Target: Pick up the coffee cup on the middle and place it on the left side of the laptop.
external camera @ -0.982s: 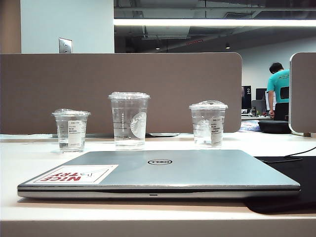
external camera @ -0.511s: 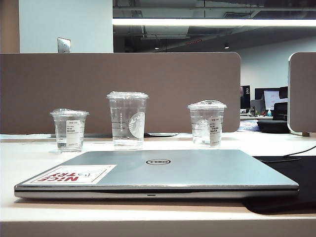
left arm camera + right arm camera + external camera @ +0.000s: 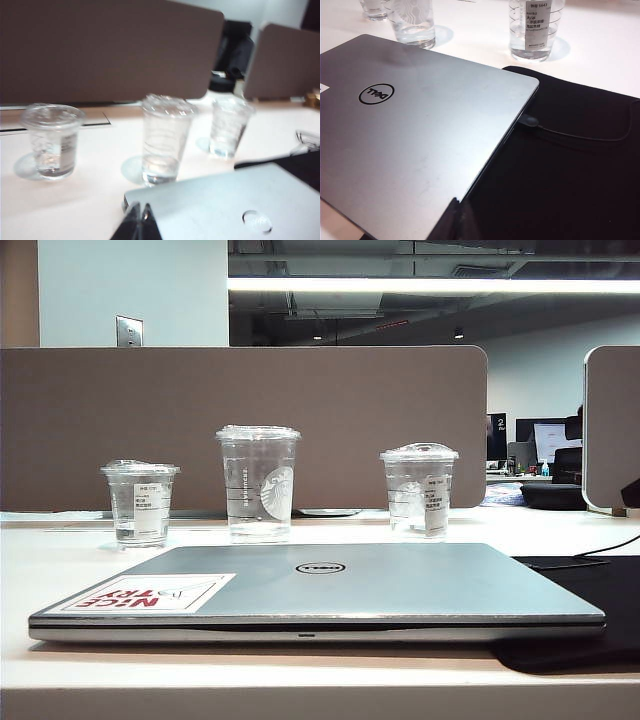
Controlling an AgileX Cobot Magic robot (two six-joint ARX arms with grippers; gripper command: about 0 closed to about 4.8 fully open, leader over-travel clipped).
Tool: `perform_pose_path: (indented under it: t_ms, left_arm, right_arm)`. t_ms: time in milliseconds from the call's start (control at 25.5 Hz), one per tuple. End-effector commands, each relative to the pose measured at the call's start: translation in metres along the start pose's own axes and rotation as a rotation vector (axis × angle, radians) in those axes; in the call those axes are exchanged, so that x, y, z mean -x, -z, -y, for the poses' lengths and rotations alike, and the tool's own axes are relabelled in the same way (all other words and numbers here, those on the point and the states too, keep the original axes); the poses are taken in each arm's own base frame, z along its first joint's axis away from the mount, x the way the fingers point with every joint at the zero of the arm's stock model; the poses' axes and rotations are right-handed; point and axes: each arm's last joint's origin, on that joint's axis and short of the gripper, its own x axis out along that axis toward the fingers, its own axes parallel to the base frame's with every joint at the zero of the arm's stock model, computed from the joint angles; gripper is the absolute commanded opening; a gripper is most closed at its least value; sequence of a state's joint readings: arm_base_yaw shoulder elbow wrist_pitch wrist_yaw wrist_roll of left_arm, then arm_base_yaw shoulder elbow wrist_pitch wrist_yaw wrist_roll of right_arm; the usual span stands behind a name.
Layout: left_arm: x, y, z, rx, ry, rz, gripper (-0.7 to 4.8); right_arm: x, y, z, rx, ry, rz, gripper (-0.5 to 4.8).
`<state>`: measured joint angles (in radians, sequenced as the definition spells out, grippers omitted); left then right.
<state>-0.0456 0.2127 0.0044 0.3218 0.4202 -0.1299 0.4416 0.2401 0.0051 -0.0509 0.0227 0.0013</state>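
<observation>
The coffee cup (image 3: 259,483) stands upright on the white table (image 3: 60,570), its long axis vertical, lid on top and the white logo facing the exterior camera and slightly to that view's right. It sits in the middle of a row of three clear cups, just behind the back edge of the closed laptop (image 3: 330,590), with a little clear liquid in the bottom. A shorter cup with a white label (image 3: 141,502) stands to its left in the exterior view and another labelled cup (image 3: 419,490) to its right, each well apart from it. The laptop lies flat with a red-and-white sticker (image 3: 150,592) near its left front corner; its right part rests on a black mat (image 3: 570,165), and a thin black cable (image 3: 580,135) is plugged into its side. A brown partition (image 3: 240,410) runs behind the cups. The left gripper (image 3: 139,220) is held up off to the laptop's left, pointing toward the cups, fingertips pressed together and empty. The right gripper (image 3: 456,220) is over the laptop's right edge, where it meets the mat, tips together and holding nothing.
</observation>
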Motion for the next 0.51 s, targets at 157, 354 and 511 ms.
perform_pose_path:
  t_ms: [157, 354, 511]
  left_arm:
    - [-0.034, 0.004, -0.003, -0.095, -0.007, -0.063, 4.6]
    - [-0.068, 0.003, -0.011, -0.11, 0.024, -0.134, 4.79]
    - [-0.107, 0.005, -0.02, -0.107, 0.069, -0.179, 4.79]
  right_arm:
    - [0.0, 0.0, 0.0, -0.001, 0.0, 0.012, -0.05]
    - [0.0, 0.0, 0.0, -0.001, 0.0, 0.013, -0.05]
    - [0.0, 0.0, 0.0, -0.001, 0.0, 0.012, -0.05]
